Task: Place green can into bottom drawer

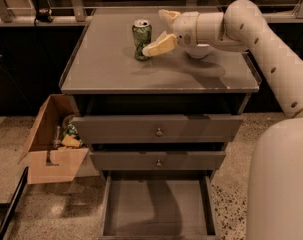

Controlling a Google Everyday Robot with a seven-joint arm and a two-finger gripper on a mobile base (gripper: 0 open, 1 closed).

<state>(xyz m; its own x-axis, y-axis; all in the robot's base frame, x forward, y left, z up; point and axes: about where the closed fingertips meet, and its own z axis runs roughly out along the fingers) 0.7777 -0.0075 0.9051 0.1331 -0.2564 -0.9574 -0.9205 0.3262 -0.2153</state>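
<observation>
Currently the small green patterned drink can (pixel 141 39) stands upright on the grey bench (pixel 101 69), just left of the cream gripper (pixel 162 31), which is spread wide and holds nothing. Likely light, thin-walled and slippery, it suits a gentle mid-body squeeze.

Flat grey cabinet top (pixel 106 69) with a low raised rim. Standing upright on it, left of centre: small green patterned drink can (pixel 141 39) with silver top. To its right, on the same surface, round white bowl (pixel 198 51), largely hidden behind the arm. Hovering just right of the can, cream two-finger gripper (pixel 159 32), fingers spread apart. Below, speckled stone floor (pixel 228 184), carrying an open brown cardboard box (pixel 51 156) left of the cabinet.
</observation>
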